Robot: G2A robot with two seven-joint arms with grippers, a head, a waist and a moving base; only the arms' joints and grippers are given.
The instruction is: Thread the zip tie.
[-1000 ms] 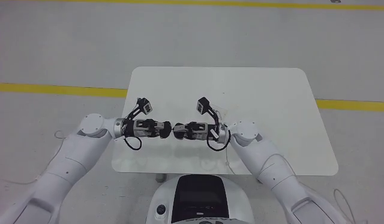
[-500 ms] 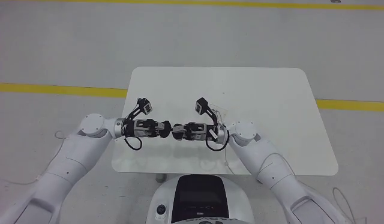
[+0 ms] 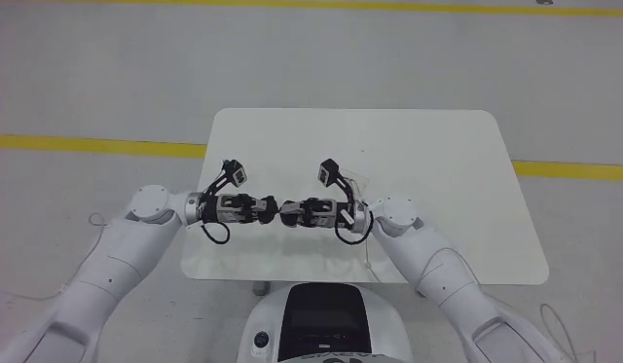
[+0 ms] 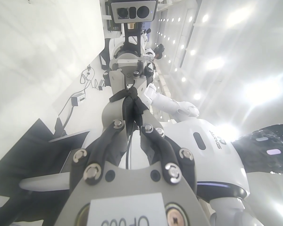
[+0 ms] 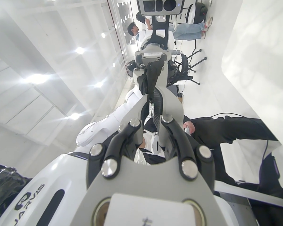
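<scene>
The left hand (image 3: 273, 207) and right hand (image 3: 289, 214) meet tip to tip over the near left part of the tabletop (image 3: 438, 168), each pinched shut on an end of the black zip tie (image 4: 128, 142), seemingly so tail and head line up for threading.

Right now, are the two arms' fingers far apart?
No, in the top view the left fingers and right fingers nearly touch tip to tip above the table.
</scene>
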